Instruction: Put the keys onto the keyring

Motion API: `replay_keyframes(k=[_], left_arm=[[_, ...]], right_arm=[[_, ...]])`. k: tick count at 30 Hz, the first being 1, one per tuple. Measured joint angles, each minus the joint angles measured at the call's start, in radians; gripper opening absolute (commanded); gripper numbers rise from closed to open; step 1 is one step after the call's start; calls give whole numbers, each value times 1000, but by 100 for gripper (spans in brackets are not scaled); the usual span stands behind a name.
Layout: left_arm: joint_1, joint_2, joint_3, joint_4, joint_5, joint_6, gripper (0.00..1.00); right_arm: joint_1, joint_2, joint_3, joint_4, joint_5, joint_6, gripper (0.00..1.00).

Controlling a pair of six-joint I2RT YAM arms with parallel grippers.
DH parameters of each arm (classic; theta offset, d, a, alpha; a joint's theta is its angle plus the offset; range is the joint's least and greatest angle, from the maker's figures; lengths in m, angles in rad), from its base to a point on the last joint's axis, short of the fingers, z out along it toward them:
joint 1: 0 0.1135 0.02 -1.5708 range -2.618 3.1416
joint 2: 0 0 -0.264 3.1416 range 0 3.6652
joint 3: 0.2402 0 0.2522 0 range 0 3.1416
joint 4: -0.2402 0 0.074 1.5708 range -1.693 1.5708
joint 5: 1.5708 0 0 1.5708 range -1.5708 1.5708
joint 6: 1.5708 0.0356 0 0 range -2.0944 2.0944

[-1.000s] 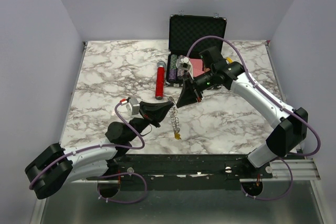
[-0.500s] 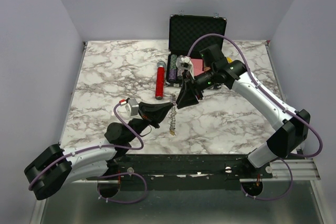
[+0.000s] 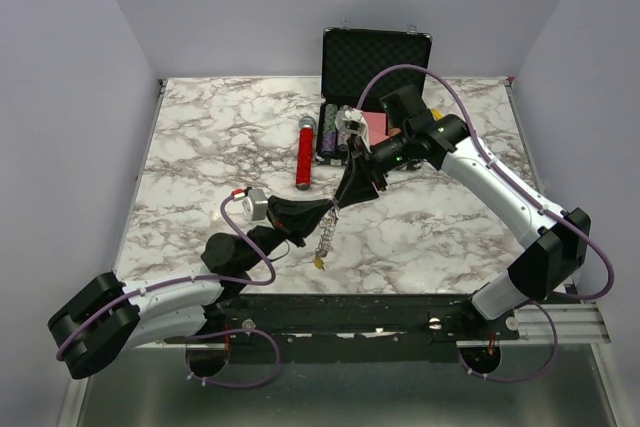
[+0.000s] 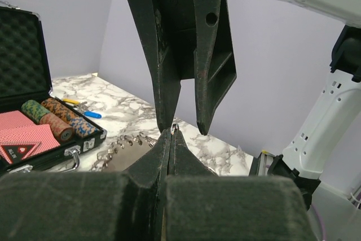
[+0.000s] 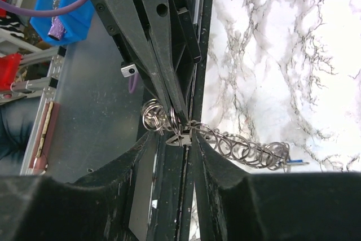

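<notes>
**L claw pinching keyring, R claw spread over the pinch**

L claw point(image 4: 171, 137): fingers pressed tight together, nipping the thin wire of the keyring point(image 3: 325, 237) right at the tips, up off the surface point(image 3: 200, 147). The rest of the keyring hangs below the tips as a narrow string of linked metal rings point(image 5: 242, 146). A yellow tag point(image 3: 318, 263) sits at the low end. In the R wrist view a blue tag point(image 5: 293, 162) shows at the end farthest from the pinch. Can't tell if the low end touches the surface.

R claw point(image 4: 184, 129): fingers spread, meeting the L claw tip to tip from the opposite side. The L tips & the pinched bit of ring sit in the gap btw the R fingers. A small silver piece point(image 5: 179, 138) lies in that gap. Can't tell if either R finger touches it, or whether it's a key or part of the ring.

Further out: a red cylinder point(image 3: 304, 157) lies on the surface beyond both claws & a bit left, well apart from them. A black case point(image 3: 375, 57) stands open beyond the R claw, just right of the cylinder, lid upright. Inside are rows of poker chips point(image 4: 56, 119) & red card decks point(image 4: 22, 134).
</notes>
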Motion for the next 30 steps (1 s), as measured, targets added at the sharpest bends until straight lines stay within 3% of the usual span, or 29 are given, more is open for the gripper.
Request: replay_keyframes(k=[12, 20, 28, 30], left_arm=[[0, 4, 0, 0, 0, -2, 0], [0, 4, 0, 1, 3, -8, 0], [0, 5, 0, 0, 3, -14, 0], [0, 5, 0, -1, 3, -14, 9]], right_arm=[[17, 4, 0, 2, 0, 1, 31], [19, 11, 0, 6, 4, 0, 0], [19, 13, 0, 5, 4, -7, 0], [19, 13, 5, -8, 5, -29, 0]])
